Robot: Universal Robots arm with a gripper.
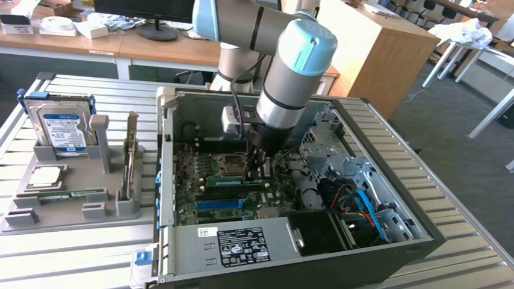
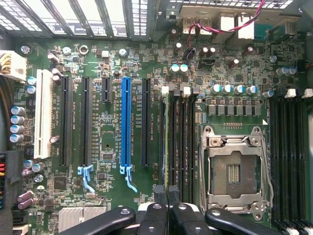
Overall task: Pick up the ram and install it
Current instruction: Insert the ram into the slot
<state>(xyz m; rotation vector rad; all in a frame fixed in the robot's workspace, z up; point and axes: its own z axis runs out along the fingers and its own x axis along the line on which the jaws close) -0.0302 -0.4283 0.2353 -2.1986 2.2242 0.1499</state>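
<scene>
ram (image 1: 229, 180): one end behind hand (image 1: 257, 174) | power-supply label (image 1: 243, 245): print too small to read | monitor (image 1: 144, 11): cut off at top edge

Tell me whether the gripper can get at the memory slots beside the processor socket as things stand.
Probably yes. The case lies open on its side, the gripper hangs inside it just above the memory slots beside the processor socket, and no cable crosses them.
</scene>
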